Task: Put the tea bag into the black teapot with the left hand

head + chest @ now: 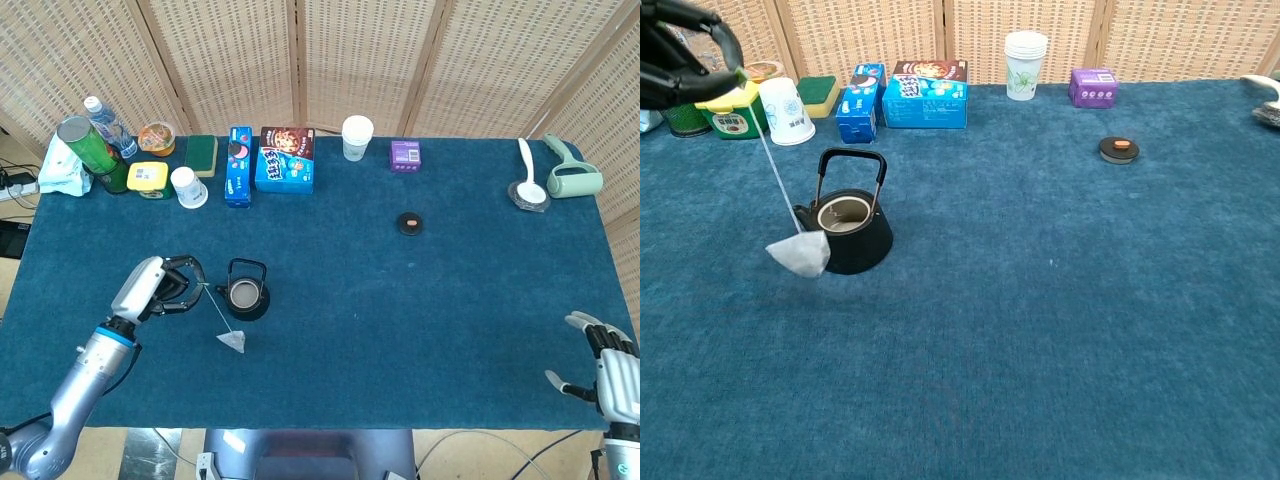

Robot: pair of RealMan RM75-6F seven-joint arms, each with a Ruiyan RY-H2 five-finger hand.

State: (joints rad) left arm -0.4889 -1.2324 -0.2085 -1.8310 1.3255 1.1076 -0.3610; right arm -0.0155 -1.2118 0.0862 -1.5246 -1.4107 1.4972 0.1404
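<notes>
The black teapot [245,294] [848,227] stands upright on the blue cloth, lid off, handle raised. My left hand [160,286] [680,55] is lifted to the left of it and pinches the tag end of a string. The tea bag [233,341] [799,253], a small white pouch, dangles from that string in the air, just left of the pot's body in the chest view. The pot's round lid [410,223] [1119,149] lies far off to the right. My right hand [610,372] hovers at the table's near right corner, fingers spread, holding nothing.
Along the back edge stand a green can [88,148], yellow tub [147,178], white cups [187,186] [356,137], blue boxes [284,159] and a purple box [405,155]. A white spoon [527,172] and a lint roller [571,170] lie at the far right.
</notes>
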